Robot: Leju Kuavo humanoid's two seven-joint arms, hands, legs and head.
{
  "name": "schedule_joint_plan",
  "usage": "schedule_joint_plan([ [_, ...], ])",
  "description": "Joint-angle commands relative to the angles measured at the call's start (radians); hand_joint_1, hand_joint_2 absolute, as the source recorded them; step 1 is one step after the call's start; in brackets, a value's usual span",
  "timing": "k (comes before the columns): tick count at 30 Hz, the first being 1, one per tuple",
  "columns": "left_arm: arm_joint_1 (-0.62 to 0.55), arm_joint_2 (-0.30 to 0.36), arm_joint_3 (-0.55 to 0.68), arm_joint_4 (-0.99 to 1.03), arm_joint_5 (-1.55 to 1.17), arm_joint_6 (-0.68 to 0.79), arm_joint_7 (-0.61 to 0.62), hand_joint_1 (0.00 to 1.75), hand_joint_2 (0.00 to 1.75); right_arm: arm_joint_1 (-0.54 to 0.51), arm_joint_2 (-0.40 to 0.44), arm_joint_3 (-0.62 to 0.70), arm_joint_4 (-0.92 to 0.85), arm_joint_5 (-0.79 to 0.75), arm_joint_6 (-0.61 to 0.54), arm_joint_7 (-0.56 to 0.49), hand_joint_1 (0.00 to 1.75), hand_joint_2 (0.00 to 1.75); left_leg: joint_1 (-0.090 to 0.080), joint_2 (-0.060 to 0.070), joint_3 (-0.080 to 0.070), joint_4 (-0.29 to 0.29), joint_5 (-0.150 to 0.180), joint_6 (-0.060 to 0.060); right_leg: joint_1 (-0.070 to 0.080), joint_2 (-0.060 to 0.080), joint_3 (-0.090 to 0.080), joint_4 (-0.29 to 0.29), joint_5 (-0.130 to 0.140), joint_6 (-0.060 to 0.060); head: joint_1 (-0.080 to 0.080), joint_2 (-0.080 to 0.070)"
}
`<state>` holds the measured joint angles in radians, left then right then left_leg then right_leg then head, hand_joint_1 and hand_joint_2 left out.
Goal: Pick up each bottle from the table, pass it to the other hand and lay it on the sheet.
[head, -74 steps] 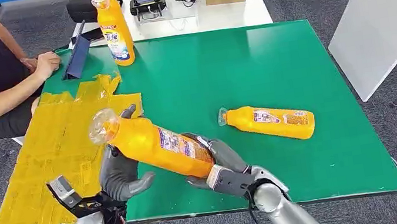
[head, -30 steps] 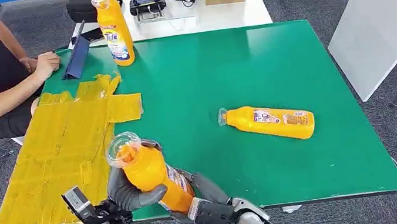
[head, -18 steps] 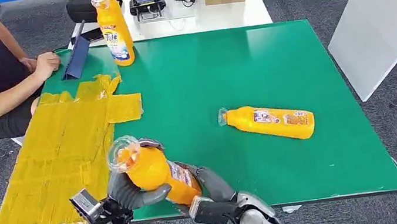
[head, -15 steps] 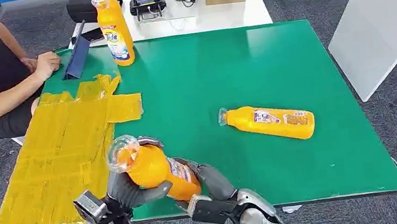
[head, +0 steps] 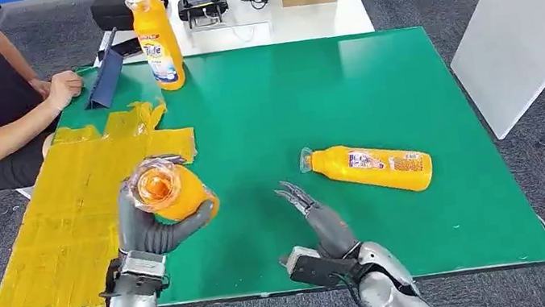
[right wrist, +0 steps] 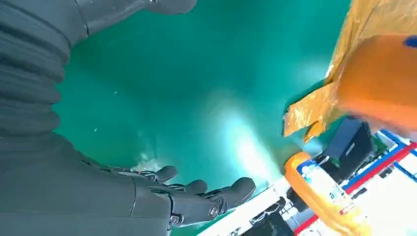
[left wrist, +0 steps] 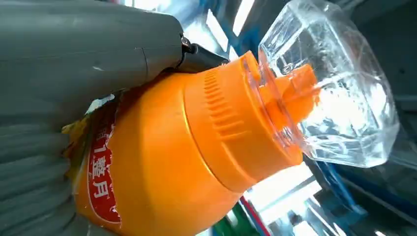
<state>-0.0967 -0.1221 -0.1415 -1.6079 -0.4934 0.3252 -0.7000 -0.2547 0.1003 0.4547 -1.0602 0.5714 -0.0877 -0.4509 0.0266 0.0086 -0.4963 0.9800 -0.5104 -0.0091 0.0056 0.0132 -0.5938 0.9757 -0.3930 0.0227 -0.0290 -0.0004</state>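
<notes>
Left hand (head: 152, 230) wrapped around the orange plastic detergent bottle with a clear faceted cap (head: 165, 191), raised over the right edge of the crinkled yellow sheet (head: 67, 221). Right hand (head: 320, 220) empty, fingers spread above the green tabletop (head: 342, 94). Possible trouble: rolling off the sheet if released tilted; slipping in a loose grip. Contents of the opaque bottle: cannot tell. Second orange bottle (head: 369, 167) lying on the tabletop, third (head: 157, 42) upright at the far edge.

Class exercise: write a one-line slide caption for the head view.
Left hand holds an orange bottle above the yellow sheet; right hand open.
</notes>
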Motion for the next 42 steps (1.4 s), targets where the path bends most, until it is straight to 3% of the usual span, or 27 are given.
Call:
schedule_joint_plan([
  [1, -0.075, 0.061, 0.012, 0.152, -0.026, 0.043, 0.002, 1.75, 1.75, -0.012, -0.094, -0.058, -0.080, -0.013, 0.021, -0.001, 0.00, 1.75, -0.002, -0.005, 0.005, -0.003, 0.001, 0.002, -0.002, -0.005, 0.005, -0.001, -0.001, 0.001, 0.000, 0.000],
  [7, -0.073, 0.062, 0.060, 0.228, -0.208, 0.154, 0.002, 1.75, 1.75, 0.042, -0.135, -0.075, -0.161, -0.002, 0.015, 0.009, 0.00, 1.75, -0.002, -0.004, 0.004, -0.003, 0.000, 0.001, -0.001, -0.004, 0.004, -0.001, -0.002, 0.000, 0.000, 0.000],
  [11, -0.104, 0.078, 0.110, 0.389, -0.409, 0.275, 0.042, 1.75, 1.75, 0.048, -0.178, -0.111, -0.220, -0.020, 0.028, 0.015, 0.00, 1.75, -0.003, -0.004, 0.007, -0.005, 0.000, 0.002, -0.002, -0.004, 0.006, -0.002, -0.002, 0.001, 0.000, 0.000],
  [12, -0.120, 0.095, 0.118, 0.470, -0.541, 0.367, 0.095, 1.75, 1.75, 0.032, -0.181, -0.122, -0.213, -0.038, 0.044, 0.020, 0.00, 1.75, -0.003, -0.004, 0.007, -0.005, 0.000, 0.003, -0.002, -0.005, 0.007, -0.002, -0.002, 0.001, 0.000, 0.000],
  [15, -0.126, 0.098, 0.212, 0.514, -0.988, 0.373, 0.293, 1.75, 1.75, -0.036, -0.164, -0.145, -0.149, -0.058, 0.055, 0.035, 0.00, 1.75, -0.003, -0.001, 0.007, -0.005, 0.001, 0.002, -0.003, -0.002, 0.006, -0.002, 0.000, 0.001, 0.000, 0.000],
  [16, -0.136, 0.122, 0.173, 0.566, -1.077, 0.373, 0.380, 1.75, 1.75, -0.050, -0.156, -0.148, -0.129, -0.057, 0.056, 0.035, 0.00, 1.75, -0.003, 0.001, 0.005, -0.003, 0.001, 0.002, -0.002, 0.001, 0.003, -0.001, 0.000, 0.000, 0.000, 0.000],
  [18, -0.156, 0.219, -0.014, 0.639, -1.077, 0.373, 0.576, 1.75, 1.75, -0.058, -0.146, -0.145, -0.101, -0.052, 0.056, 0.022, 0.00, 1.75, -0.002, 0.001, 0.003, -0.002, 0.000, 0.001, -0.002, 0.001, 0.003, 0.000, 0.000, 0.000, 0.000, 0.000],
  [20, -0.168, 0.230, -0.045, 0.681, -1.077, 0.373, 0.610, 1.75, 1.75, -0.051, -0.140, -0.134, -0.097, -0.043, 0.055, 0.020, 0.00, 1.75, -0.002, -0.001, 0.005, -0.004, 0.001, 0.001, -0.002, -0.002, 0.005, -0.002, 0.000, 0.000, 0.000, 0.000],
  [32, -0.248, 0.222, -0.084, 0.900, -1.077, 0.373, 0.643, 1.75, 1.75, -0.096, -0.157, -0.103, -0.052, -0.067, 0.114, 0.062, 0.00, 1.75, -0.002, 0.000, 0.003, -0.002, 0.000, 0.002, -0.001, 0.000, 0.003, 0.000, 0.000, 0.000, 0.000, 0.000],
  [33, -0.261, 0.201, -0.049, 0.932, -1.017, 0.373, 0.594, 1.05, 1.75, -0.102, -0.165, -0.100, -0.042, -0.071, 0.120, 0.073, 0.00, 1.75, -0.002, 0.000, 0.004, -0.003, 0.000, 0.002, -0.002, 0.000, 0.004, -0.001, 0.000, 0.001, 0.000, 0.000],
  [34, -0.264, 0.190, -0.029, 0.929, -0.994, 0.373, 0.561, 0.00, 1.75, -0.106, -0.171, -0.102, -0.035, -0.079, 0.123, 0.079, 0.00, 1.75, -0.003, -0.001, 0.005, -0.003, 0.000, 0.002, -0.003, -0.001, 0.005, -0.001, 0.000, 0.001, 0.000, 0.000],
  [39, -0.258, 0.149, 0.056, 0.877, -0.793, 0.336, 0.375, 0.00, 1.75, -0.104, -0.186, -0.106, -0.031, -0.086, 0.119, 0.097, 0.00, 1.75, -0.004, -0.002, 0.003, -0.001, 0.000, 0.001, -0.004, -0.002, 0.003, 0.000, -0.001, 0.001, 0.000, 0.000],
  [40, -0.243, 0.143, 0.070, 0.842, -0.757, 0.312, 0.349, 0.00, 0.00, -0.091, -0.188, -0.112, -0.041, -0.086, 0.116, 0.098, 0.00, 1.75, -0.004, -0.003, 0.003, -0.002, 0.000, 0.002, -0.003, -0.003, 0.003, 0.000, -0.001, 0.001, 0.000, 0.000],
  [42, -0.228, 0.132, 0.099, 0.791, -0.622, 0.221, 0.258, 0.00, 0.00, -0.060, -0.187, -0.127, -0.061, -0.081, 0.097, 0.093, 0.00, 1.75, -0.003, -0.002, 0.003, -0.002, 0.000, 0.002, -0.003, -0.002, 0.004, 0.000, -0.001, 0.001, 0.000, 0.000],
])
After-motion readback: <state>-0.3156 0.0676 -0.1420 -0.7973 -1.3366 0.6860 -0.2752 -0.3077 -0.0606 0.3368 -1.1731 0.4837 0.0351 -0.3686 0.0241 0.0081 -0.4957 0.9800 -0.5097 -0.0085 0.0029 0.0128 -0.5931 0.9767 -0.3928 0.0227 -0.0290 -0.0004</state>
